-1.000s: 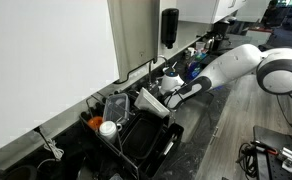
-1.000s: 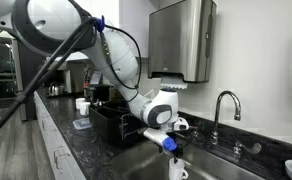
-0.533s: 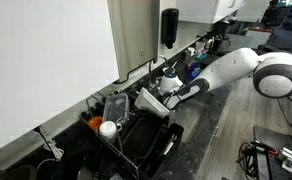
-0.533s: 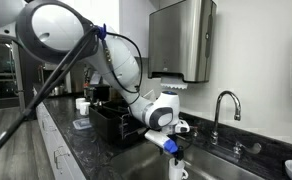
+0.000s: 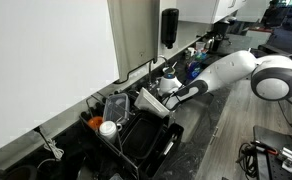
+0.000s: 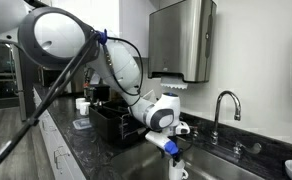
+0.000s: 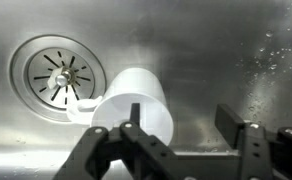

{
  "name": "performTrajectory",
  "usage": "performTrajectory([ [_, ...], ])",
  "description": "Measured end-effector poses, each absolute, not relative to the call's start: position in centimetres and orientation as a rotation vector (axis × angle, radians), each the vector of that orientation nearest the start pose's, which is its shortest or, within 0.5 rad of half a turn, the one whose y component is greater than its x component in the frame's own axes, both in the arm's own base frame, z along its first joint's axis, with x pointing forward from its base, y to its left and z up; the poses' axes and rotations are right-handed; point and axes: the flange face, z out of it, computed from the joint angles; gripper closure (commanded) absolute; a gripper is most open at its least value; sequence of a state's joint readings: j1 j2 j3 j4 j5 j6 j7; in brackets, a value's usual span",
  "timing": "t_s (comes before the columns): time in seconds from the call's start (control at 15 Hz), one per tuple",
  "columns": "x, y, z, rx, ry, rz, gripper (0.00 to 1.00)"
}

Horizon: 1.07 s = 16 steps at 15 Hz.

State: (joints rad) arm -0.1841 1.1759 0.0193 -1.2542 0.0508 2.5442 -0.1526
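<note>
Gripper (image 7: 179, 120) is hanging low inside the sink (image 7: 221, 45), pointing down at a white mug (image 7: 138, 98). Jaws are standing apart, a clear gap showing between them, nothing clamped. In the wrist view one finger (image 7: 133, 135) is sitting right in front of the mug, overlapping it; the opposite finger (image 7: 231, 122) is standing off to the mug's side, apart from it. Can't tell if the near finger is touching the mug.

Mug is sitting on the sink floor directly under and just ahead of the gripper, its handle sticking out on the side away from the free finger. Can't tell if it is upright or tipped over. Drain (image 7: 58, 75) is lying just beyond the mug, on the handle side.

In an exterior view the gripper (image 6: 169, 148) is hovering just above the mug (image 6: 178, 172), faucet (image 6: 223, 103) standing behind it and a black dish rack (image 6: 108, 120) sitting beside the arm on the counter. Paper towel dispenser (image 6: 182, 40) is hanging on the wall above the gripper.
</note>
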Motion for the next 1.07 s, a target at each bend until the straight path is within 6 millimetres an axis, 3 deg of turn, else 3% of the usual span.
performTrajectory([
  [0.33, 72.7, -12.5, 4.2, -3.104, 0.101, -0.18, 0.9],
  [0.47, 72.8, -12.5, 4.2, -3.104, 0.1, -0.179, 0.99],
  [1.07, 72.9, -13.1, 5.5, -3.144, 0.036, -0.186, 1.0],
])
